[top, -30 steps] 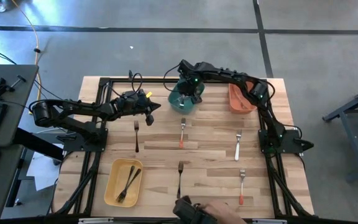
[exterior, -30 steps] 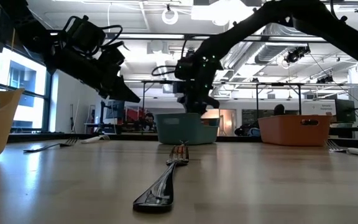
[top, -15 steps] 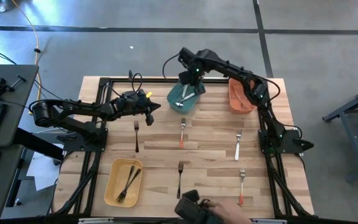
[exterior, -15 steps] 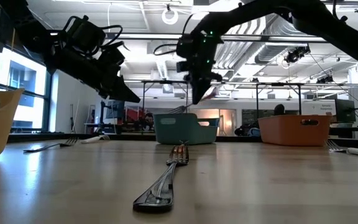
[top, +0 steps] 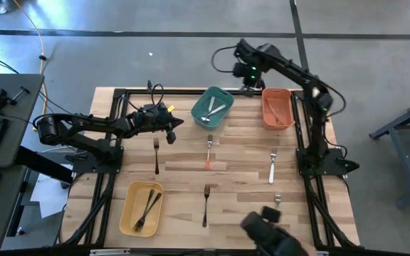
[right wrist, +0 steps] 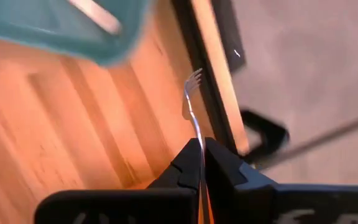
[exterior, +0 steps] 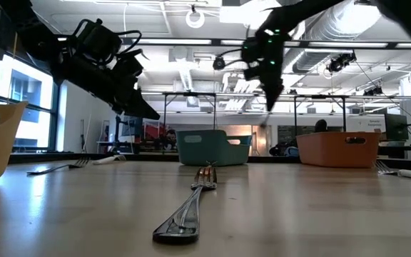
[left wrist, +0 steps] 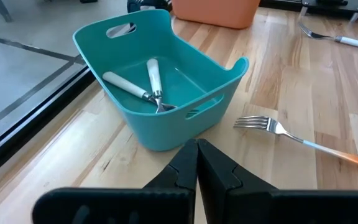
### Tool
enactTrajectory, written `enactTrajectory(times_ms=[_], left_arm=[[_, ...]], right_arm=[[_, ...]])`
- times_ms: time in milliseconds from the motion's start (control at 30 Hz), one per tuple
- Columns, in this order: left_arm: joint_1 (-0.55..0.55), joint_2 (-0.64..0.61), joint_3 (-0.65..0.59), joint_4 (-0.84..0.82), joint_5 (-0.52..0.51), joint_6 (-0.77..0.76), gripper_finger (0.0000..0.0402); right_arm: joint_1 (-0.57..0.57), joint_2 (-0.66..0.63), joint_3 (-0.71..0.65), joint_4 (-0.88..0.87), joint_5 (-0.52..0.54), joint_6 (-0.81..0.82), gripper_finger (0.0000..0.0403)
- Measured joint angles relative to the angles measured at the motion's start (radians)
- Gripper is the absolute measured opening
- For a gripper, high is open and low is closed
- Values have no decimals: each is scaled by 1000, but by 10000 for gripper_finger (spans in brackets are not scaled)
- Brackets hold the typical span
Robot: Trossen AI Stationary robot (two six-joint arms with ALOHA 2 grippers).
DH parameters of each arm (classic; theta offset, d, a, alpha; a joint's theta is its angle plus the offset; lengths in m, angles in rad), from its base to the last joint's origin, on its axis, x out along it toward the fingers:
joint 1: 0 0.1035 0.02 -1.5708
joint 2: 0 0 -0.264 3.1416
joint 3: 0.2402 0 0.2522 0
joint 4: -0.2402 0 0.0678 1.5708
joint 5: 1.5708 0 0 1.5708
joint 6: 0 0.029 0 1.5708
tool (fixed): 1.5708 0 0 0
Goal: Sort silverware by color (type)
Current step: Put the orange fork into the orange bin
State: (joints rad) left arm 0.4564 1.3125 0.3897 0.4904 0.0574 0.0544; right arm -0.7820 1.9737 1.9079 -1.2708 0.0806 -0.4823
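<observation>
Though blurred in its wrist view, the right gripper (right wrist: 201, 155) pinches a fork (right wrist: 193, 112) beyond the teal bin (top: 213, 108), which holds 2 white-handled forks (left wrist: 148, 87). Beside that bin, the left gripper (left wrist: 197, 163) hovers pressed together, holding nothing.

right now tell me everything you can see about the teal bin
The teal bin is a small rectangular plastic tub with rounded corners, slanted walls and cut-out handle slots at both ends. It stands upright on the wooden table near the far edge, left of the orange bin. Inside lie two white-handled forks, crossing at their metal ends. Neither gripper touches it; a red-handled fork lies on the table just in front.
</observation>
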Motion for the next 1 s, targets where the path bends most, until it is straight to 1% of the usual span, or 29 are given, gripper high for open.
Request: enactTrajectory(times_ms=[100, 233, 400, 533, 667, 767, 833, 900, 1000], left_arm=[[0, 0, 0, 0, 0, 0, 0], [0, 0, 0, 3, 0, 1, 0], [0, 0, 0, 12, 0, 1, 0], [0, 0, 0, 31, 0, 2, 0], [0, 0, 0, 32, 0, 2, 0], [0, 0, 0, 35, -1, -1, 0], [0, 0, 0, 41, -1, -10, 0], [0, 0, 0, 43, -2, -18, 0], [0, 0, 1, 51, -2, -28, 0]], right_arm=[[-28, -135, -198, 94, 38, 67, 0], [-58, -344, -449, 217, 44, 156, 0], [-93, -587, -725, 379, 122, 359, 0], [-122, -718, -911, 526, 155, 506, 0], [-142, -771, -1048, 683, 153, 591, 0], [-156, -771, -1130, 802, 148, 634, 0], [-163, -769, -1177, 873, 125, 650, 0], [-169, -769, -1212, 916, 103, 669, 0], [-174, -769, -1243, 936, 103, 690, 0]])
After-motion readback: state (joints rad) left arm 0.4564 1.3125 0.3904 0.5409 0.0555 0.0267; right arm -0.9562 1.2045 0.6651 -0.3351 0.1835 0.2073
